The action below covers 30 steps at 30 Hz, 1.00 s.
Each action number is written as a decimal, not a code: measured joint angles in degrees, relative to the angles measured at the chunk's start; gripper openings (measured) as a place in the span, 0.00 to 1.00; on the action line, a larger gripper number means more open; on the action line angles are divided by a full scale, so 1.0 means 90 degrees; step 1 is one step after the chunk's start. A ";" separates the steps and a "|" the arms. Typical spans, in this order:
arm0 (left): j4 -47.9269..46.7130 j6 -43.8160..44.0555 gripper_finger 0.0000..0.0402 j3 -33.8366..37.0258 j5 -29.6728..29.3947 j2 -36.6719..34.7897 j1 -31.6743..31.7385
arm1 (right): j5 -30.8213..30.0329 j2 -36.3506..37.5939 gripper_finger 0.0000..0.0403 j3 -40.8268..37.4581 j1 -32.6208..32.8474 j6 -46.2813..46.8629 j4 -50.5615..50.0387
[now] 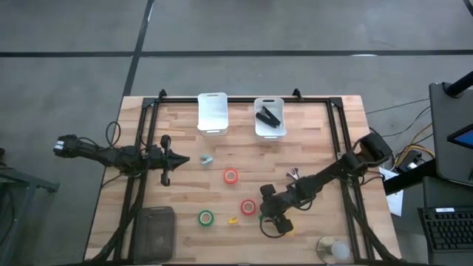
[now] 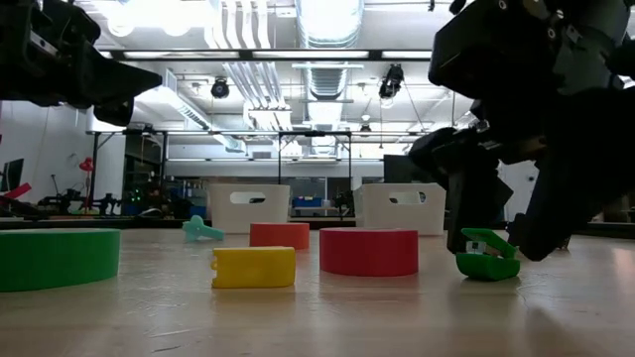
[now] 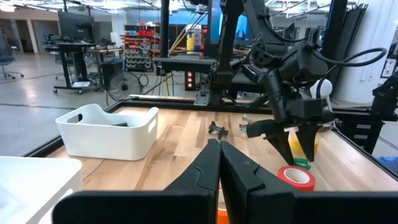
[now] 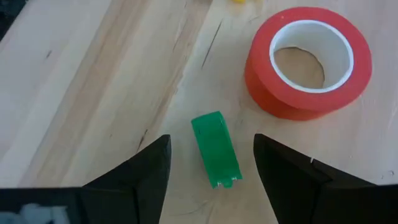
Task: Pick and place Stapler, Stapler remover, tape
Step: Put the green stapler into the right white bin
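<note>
Wooden planks of the desk (image 1: 310, 140) fill the middle of the high view, with two white bins at its upper edge. The stapler (image 1: 267, 116) already lies in the right bin (image 1: 270, 118); the left bin (image 1: 212, 113) looks empty.

At the lower centre of that view the right claw (image 4: 211, 163) hangs over a small green piece (image 4: 215, 149), probably a staple remover, fingers about half open and released, one on each side of it and not touching. A red tape roll (image 4: 308, 61) sits just beside it, toward the upper right of the right wrist view. The other rolls lie apart: an orange-red one (image 1: 231, 176) in mid-desk and a green one (image 1: 205, 218) at lower left. A teal tool (image 1: 206, 158) rests left of centre, near the left claw (image 1: 167, 157), which waits clenched and empty over the left side of the desk.

The step in hand seems to be the grasp of the green piece. It lies slightly askew between the fingers, so a small wrist turn would bring the pads onto its long flat sides. Come down until the tips nearly touch the wood, since the piece is low. Close slowly, as it is light and could skid or pop out. Keep the far finger off the red roll, then lift straight up before heading for a bin.
</note>
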<state>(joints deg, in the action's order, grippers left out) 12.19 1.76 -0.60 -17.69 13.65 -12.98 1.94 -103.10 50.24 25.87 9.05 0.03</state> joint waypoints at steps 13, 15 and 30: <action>-0.0047 0.0000 0.03 -0.0002 0.0001 0.0017 0.0000 | 0.0004 -0.0074 0.38 -0.0046 -0.0003 -0.0023 0.0180; -0.0047 -0.0001 0.03 0.0000 0.0002 0.0017 -0.0001 | 0.0004 -0.0074 0.34 -0.0047 -0.0021 -0.0023 0.0175; -0.0049 0.0000 0.03 -0.0002 0.0002 0.0019 -0.0001 | -0.0041 0.0222 0.17 0.0010 -0.0327 -0.0400 -0.0194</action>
<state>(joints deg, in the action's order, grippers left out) 11.75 1.76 -0.62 -17.68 13.82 -12.99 1.57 -101.10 50.33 22.92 5.45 -1.72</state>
